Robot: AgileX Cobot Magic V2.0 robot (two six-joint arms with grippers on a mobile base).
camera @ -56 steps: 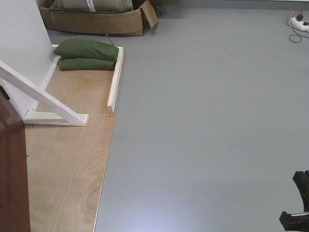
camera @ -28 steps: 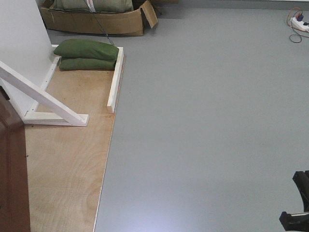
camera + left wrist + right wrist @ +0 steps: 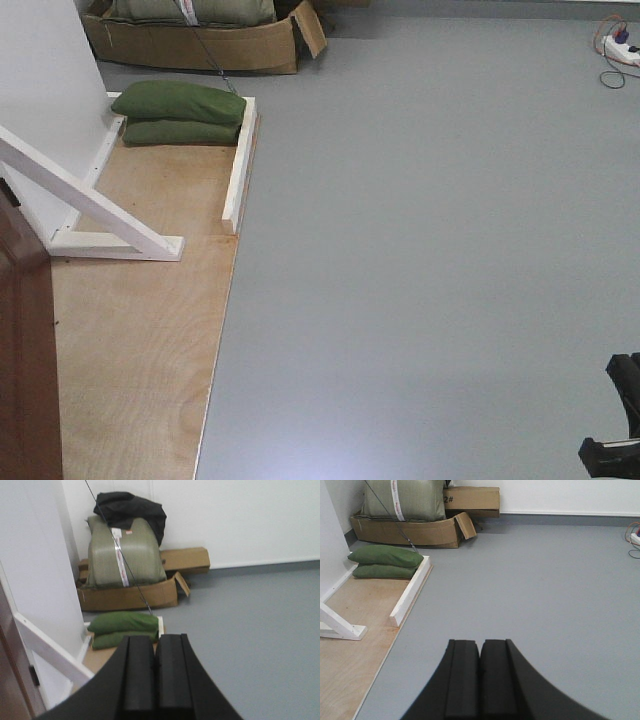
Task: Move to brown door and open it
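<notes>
Door (image 3: 22, 350) sits at the left edge of the plywood (image 3: 140, 350), only its edge showing. Likely stiff, heavy, hinged. Handle not visible, so grab there once found. Left gripper (image 3: 155, 650) and right gripper (image 3: 480, 652) are clenched and empty.

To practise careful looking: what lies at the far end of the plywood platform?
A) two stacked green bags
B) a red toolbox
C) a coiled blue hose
A: two green bags lie stacked at the far end of the plywood platform, beside the white plank.
</notes>
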